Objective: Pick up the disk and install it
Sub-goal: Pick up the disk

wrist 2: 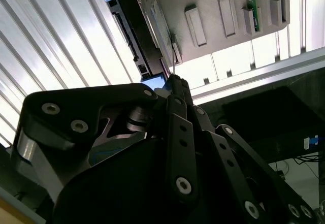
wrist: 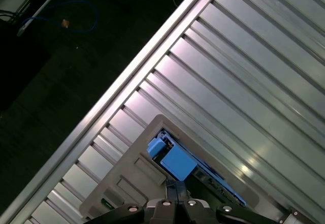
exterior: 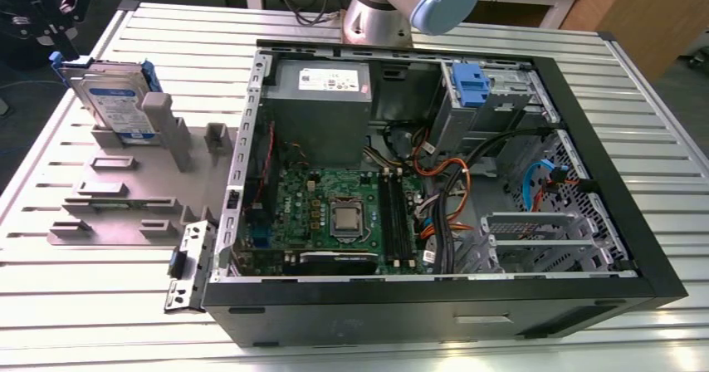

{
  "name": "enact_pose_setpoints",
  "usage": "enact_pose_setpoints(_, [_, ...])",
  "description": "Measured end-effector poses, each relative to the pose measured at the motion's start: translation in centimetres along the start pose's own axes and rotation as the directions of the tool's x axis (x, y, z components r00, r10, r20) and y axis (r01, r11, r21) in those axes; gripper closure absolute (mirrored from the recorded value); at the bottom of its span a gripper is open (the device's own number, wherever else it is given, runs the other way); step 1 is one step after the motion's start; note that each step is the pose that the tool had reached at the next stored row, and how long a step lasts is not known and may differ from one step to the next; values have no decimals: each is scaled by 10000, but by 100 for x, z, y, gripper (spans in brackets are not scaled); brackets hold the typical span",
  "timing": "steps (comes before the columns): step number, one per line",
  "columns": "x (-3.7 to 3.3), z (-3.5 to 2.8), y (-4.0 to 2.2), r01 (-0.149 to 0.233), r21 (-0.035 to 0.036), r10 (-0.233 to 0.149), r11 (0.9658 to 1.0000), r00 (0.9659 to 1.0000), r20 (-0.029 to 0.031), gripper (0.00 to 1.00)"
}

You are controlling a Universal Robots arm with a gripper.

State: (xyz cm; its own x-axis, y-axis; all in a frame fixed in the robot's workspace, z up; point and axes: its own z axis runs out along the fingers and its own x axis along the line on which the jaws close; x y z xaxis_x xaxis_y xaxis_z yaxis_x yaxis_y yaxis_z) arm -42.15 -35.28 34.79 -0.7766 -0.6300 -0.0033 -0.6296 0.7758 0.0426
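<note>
The task is at its start, and neither the pick-up nor the install shows as done. The disk (exterior: 116, 106) stands on edge in a grey holder (exterior: 111, 189) on the ribbed metal surface (exterior: 89, 305), at the exterior view's left and well apart from the open computer case (exterior: 653, 281). It has not been lifted, and nothing of it is inside the case.

In the second wrist view the pincer (wrist 2: 174, 82) looks drawn together to a narrow point with nothing between its fingers. It hangs near the disk (wrist 2: 150, 21), over one of the blue rail ends. The first wrist view agrees: the fingertips (wrist: 175, 187) meet just beside the blue rail of the disk (wrist: 175, 160), with the holder's pale edge around it.

What is left, by this reading, is the whole job: grasping, carrying and seating the disk in the case.

Several things are hard to judge. The dark pincer is cut off at the corner of the exterior view, so its height above the disk is unclear. Whether a fingertip touches the rail cannot be told from either wrist view. Inside the case a blue clip (exterior: 471, 85) sits in a bay at the far side, but cables and metal walls hide much of the bays, so the slot meant for the disk cannot be picked out.
</note>
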Motion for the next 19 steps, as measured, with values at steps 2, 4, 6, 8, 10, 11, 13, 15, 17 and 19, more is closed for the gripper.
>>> enact_pose_setpoints(2, [0,0,-1,113,0,-113,9999,9999,-5,89])
enact_pose_setpoints(4, [0,0,-1,289,-1,-289,9996,9996,-12,89])
enact_pose_setpoints(6, [0,0,-1,480,-2,-480,9988,9988,-20,89])
enact_pose_setpoints(8, [1,0,-1,496,-2,-496,9988,9988,-22,89])
enact_pose_setpoints(10, [0,0,-1,524,-2,-524,9986,9986,-22,89])
enact_pose_setpoints(11, [0,0,-1,526,-2,-526,9986,9986,-23,89])
enact_pose_setpoints(13, [0,0,-1,535,-2,-535,9986,9986,-23,89])
enact_pose_setpoints(15, [0,0,-1,549,-2,-549,9985,9985,-24,89])
enact_pose_setpoints(17, [0,0,-1,570,-2,-570,9984,9984,-24,89])
enact_pose_setpoints(19, [0,0,-1,592,-2,-592,9982,9982,-26,89])
